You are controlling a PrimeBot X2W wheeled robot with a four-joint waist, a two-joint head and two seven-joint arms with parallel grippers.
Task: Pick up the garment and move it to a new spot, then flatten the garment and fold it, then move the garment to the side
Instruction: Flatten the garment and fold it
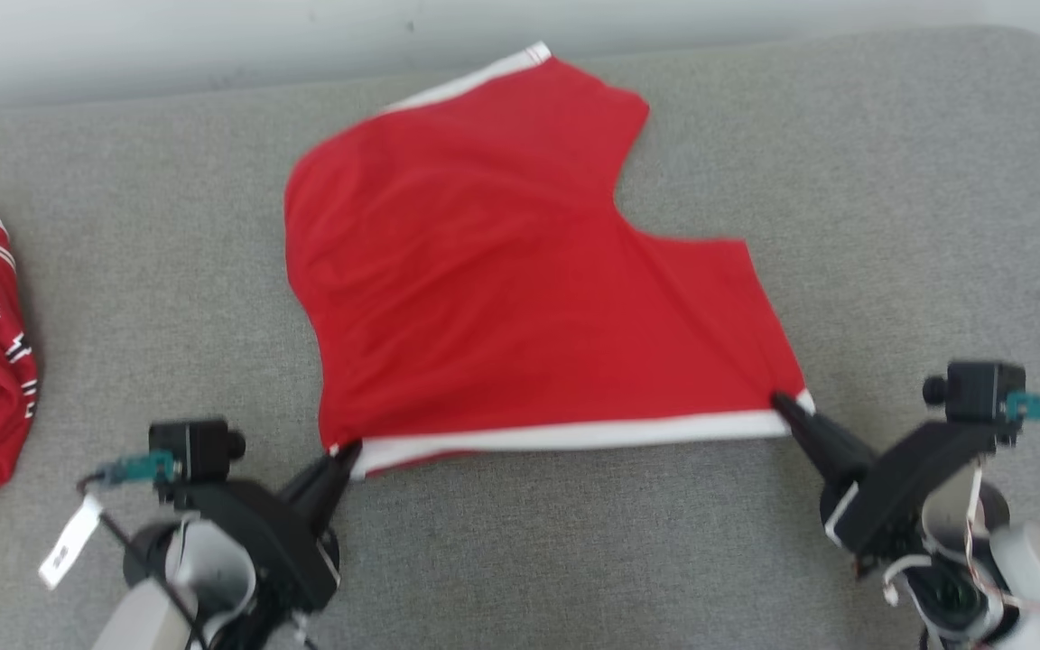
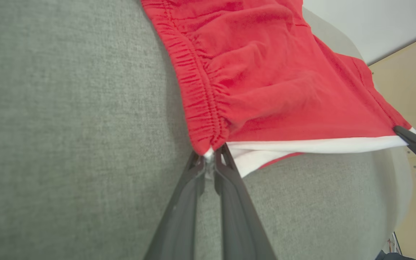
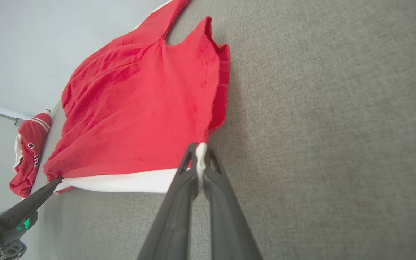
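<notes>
White trim [image 1: 574,435] is all that each holds: the left gripper [image 1: 353,449] and right gripper [image 1: 780,400] have fingers pinched tight on its opposite ends, along the near edge of the garment [image 1: 502,271], so an uneven pull could, I judge, slip a corner free or bunch the cloth. Beyond, the soft red knit, gathered at its elastic waistband [image 2: 202,97] and notched between two legs, lies spread on coarse grey upholstery [image 1: 935,181].

garment [image 1: 520,271]: red shorts, gathered elastic waist at my left, white stripe along near edge | pose: spread open, softly wrinkled, leg notch at far right | place: middle of grey fabric surface [image 1: 890,181] | hold: near corners pinched in my left gripper [image 1: 348,449] and right gripper [image 1: 783,400], edge taut
</notes>
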